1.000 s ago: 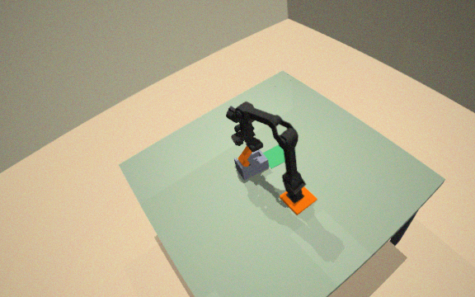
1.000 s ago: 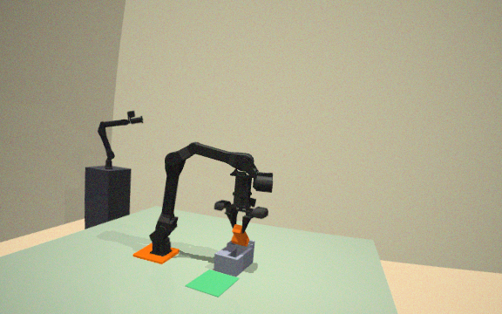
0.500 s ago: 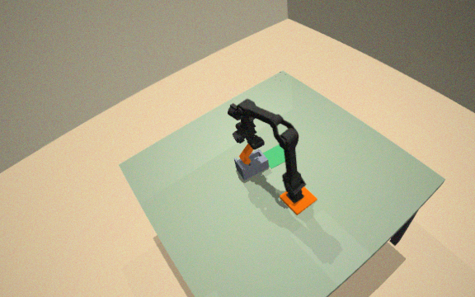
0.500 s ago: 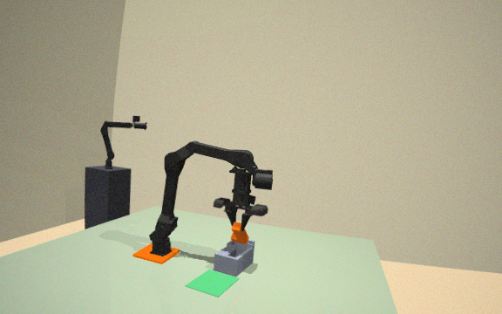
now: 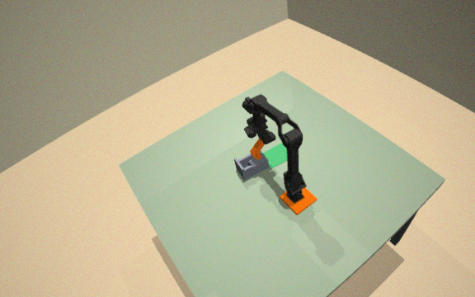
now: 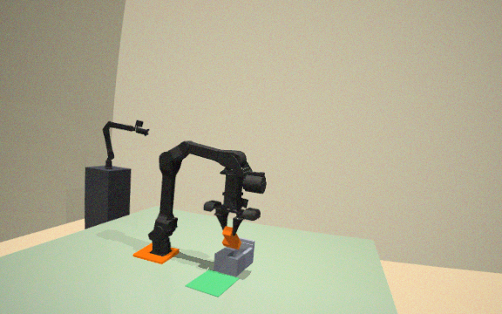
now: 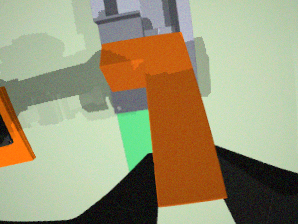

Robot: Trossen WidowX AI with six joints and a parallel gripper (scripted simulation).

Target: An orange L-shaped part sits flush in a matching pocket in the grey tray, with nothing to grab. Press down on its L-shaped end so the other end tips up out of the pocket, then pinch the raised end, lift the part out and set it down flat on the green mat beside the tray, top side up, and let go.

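Observation:
The orange L-shaped part (image 5: pixel 256 150) (image 6: pixel 232 239) (image 7: pixel 176 125) hangs steeply tilted, its L-shaped end low and its other end up between the fingers. My gripper (image 5: pixel 264 140) (image 6: pixel 230 229) (image 7: pixel 181 156) is shut on that raised end. The part is above the grey tray (image 5: pixel 256 169) (image 6: pixel 226 264) (image 7: pixel 120 31), over its mat-side end, and looks out of the pocket. Part of the pocket shows empty in the top view. The green mat (image 5: pixel 275 157) (image 6: pixel 212 283) (image 7: pixel 134 142) lies flat beside the tray and is partly hidden by the part in the wrist view.
The arm's orange base plate (image 5: pixel 308 200) (image 6: pixel 142 255) (image 7: pixel 19 156) is on the same pale green table (image 5: pixel 204 198) (image 6: pixel 303 270). A raised wall stands at the tray's end away from the mat. A second arm on a dark pedestal (image 6: pixel 107 194) stands in the background.

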